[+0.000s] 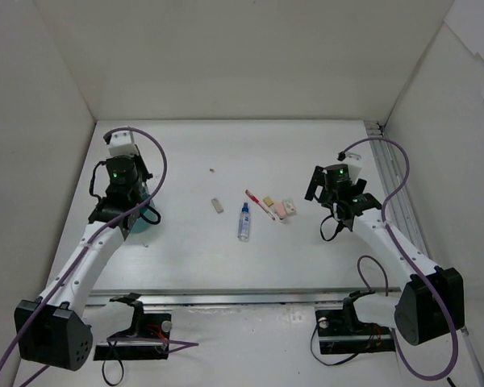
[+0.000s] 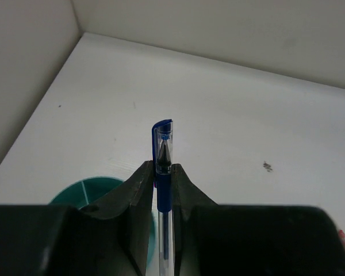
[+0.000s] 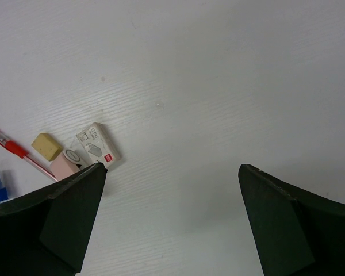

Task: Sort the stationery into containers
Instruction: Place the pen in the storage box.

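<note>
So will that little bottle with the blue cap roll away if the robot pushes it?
Probably, if nudged sideways: the blue-capped bottle looks round and lies on its side. It looks slim, so likely light too.

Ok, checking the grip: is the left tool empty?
No, the left tool is shut on a blue pen.

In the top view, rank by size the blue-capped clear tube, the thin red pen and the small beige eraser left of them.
1. Blue-capped clear tube: long and thickest.
2. Thin red pen: about as long, far slimmer.
3. Small beige eraser: clearly smallest.
</note>
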Tool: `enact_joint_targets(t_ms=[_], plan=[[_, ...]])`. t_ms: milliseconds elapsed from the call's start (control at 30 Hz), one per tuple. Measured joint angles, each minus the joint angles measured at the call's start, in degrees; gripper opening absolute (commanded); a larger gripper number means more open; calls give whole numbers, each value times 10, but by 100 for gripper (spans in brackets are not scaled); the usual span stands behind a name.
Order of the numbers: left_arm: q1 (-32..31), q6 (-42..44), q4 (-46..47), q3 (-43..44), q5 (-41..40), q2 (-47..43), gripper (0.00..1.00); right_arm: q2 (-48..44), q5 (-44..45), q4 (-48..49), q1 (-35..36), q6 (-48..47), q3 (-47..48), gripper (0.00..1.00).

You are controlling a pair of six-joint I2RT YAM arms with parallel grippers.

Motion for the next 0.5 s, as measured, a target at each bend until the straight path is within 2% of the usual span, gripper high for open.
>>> enact_joint_targets(t_ms=[133,333,500], plan=[[46,16,22,-38,-17,1,0,0,-3,0,0,-5,0,98],[111,21,67,-46,-32,6,0,0,-4,0,0,-8,0,98],[132,21,105,-47,-33,25,0,-1,-7,0,0,-8,0,98]])
